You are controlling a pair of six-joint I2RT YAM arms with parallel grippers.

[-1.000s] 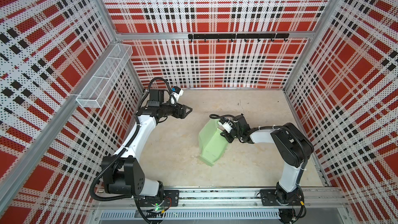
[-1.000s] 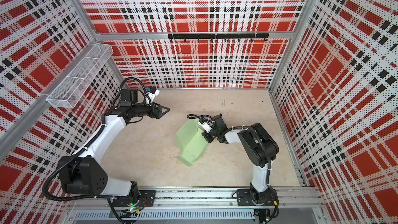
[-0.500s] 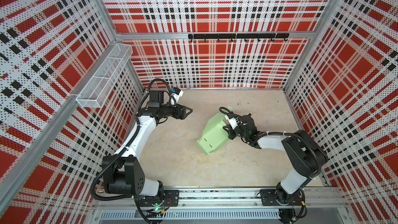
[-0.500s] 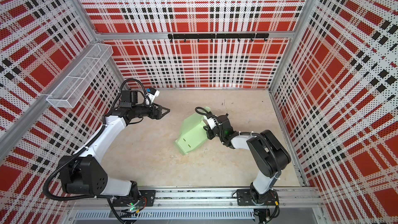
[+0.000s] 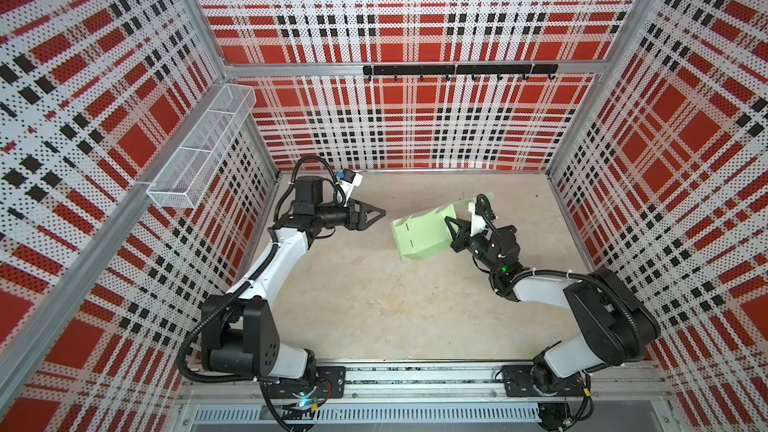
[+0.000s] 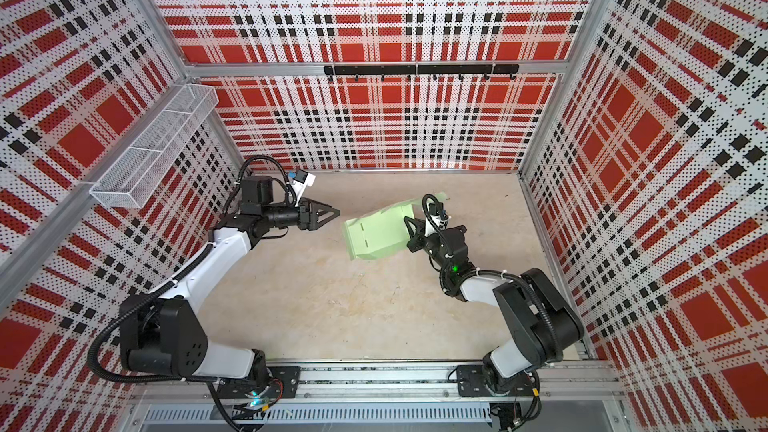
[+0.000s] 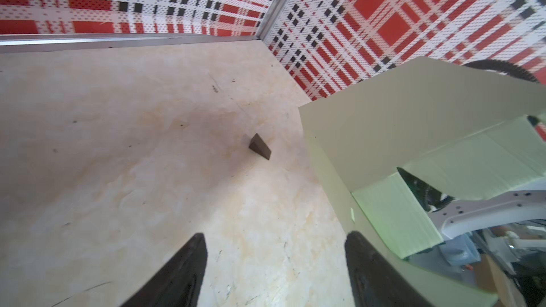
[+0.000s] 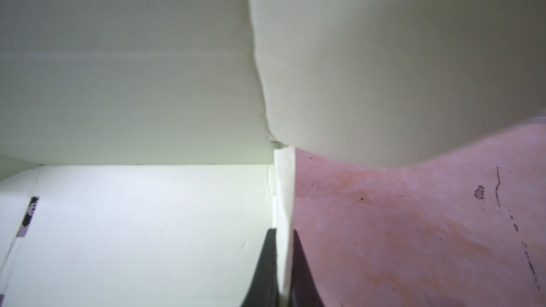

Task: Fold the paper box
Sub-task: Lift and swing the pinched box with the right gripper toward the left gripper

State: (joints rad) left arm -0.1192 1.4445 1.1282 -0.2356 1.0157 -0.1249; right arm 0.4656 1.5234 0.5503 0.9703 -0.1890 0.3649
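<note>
On the left wall hangs a white wire-mesh basket (image 5: 199, 151), divided into compartments. Below it the left arm (image 5: 274, 259) reaches from its base on the front rail toward the middle of the beige tabletop (image 5: 374, 305). The left gripper (image 5: 379, 213) hangs above the table, pointing at the paper box, close to it but apart. In the left wrist view its two black fingers (image 7: 189, 264) stand wide with only bare table between them.

Ahead of those fingers a small dark brown wedge (image 7: 259, 146) lies on the table, just beside the near edge of the paper box (image 7: 413, 131) and not touching it.

In both top views the paper box (image 5: 419, 234) is near the centre. It is a pale mint-green cardboard piece, partly folded and tilted. A panel with two narrow slots (image 5: 409, 228) faces the left gripper. Whether its lower corner touches the table cannot be told. On the back wall above it runs a black hook rail (image 5: 459, 70).

The right gripper (image 5: 451, 228) is at the box's right side. In the right wrist view it (image 8: 283, 249) is pinched tight on a thin upright edge of the cardboard (image 8: 147, 231). A green light (image 5: 504, 268) glows on the right arm (image 5: 540, 288) behind it.
</note>
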